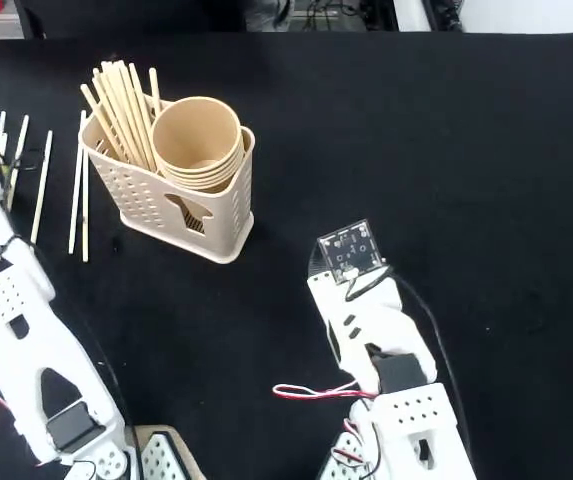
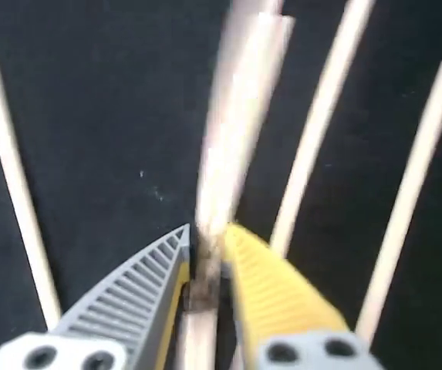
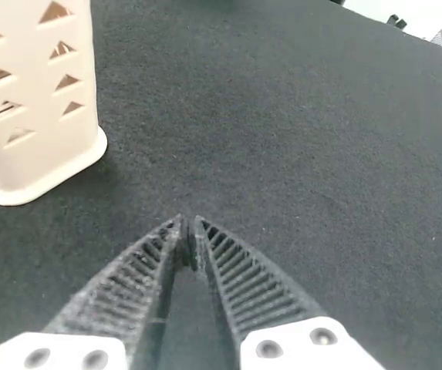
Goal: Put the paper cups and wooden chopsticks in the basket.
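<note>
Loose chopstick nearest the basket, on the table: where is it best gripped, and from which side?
Hold the chopstick near its middle, coming straight down from above and closing across its width. It lies flat, long and thin; a second chopstick lies close beside it, so both may get caught.

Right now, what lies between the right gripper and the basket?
Just a bare stretch of table between the shut right gripper and the basket, as the right wrist view shows.

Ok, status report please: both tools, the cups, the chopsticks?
Left tool shut on a chopstick. Right tool shut, empty, near basket. Paper cups stacked in basket. Loose chopsticks on table beside it; nothing blocking.
</note>
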Robot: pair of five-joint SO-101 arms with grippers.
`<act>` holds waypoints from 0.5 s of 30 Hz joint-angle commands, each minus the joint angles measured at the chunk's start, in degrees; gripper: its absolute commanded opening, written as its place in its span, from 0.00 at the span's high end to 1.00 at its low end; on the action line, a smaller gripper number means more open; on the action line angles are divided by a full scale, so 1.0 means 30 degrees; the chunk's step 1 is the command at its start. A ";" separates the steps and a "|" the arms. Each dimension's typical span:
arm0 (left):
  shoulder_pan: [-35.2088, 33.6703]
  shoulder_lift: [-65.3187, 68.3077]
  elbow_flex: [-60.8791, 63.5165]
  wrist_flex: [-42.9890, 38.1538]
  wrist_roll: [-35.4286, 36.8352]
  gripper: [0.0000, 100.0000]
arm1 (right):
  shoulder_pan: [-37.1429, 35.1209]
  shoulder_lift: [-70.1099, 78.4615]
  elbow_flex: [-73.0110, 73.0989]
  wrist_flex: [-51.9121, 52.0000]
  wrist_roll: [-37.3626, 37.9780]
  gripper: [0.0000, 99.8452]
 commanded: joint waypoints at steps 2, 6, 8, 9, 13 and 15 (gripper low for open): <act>-0.0249 0.0645 -0.0835 0.1026 -0.0938 0.97 | 0.0147 -0.0132 -0.0015 -0.0088 0.0117 0.98; -0.0396 0.0645 -0.2359 0.3223 -0.0967 0.97 | 0.0117 -0.0161 -0.0015 -0.0088 0.0147 0.98; -0.0513 0.0557 -0.2652 0.4718 -0.0821 0.97 | 0.0117 -0.0132 -0.0015 -0.0088 0.0147 0.98; -0.0513 0.0147 -0.2593 0.5421 -0.0821 0.97 | 0.0117 -0.0132 -0.0015 -0.0088 0.0147 0.98; -0.0718 -0.1788 -0.2330 0.7355 -0.0527 0.97 | 0.0117 -0.0132 -0.0015 -0.0088 0.0147 0.98; -0.1187 -0.2432 -0.2300 0.7355 0.0821 0.97 | 0.0117 -0.0132 -0.0015 -0.0088 0.0147 0.98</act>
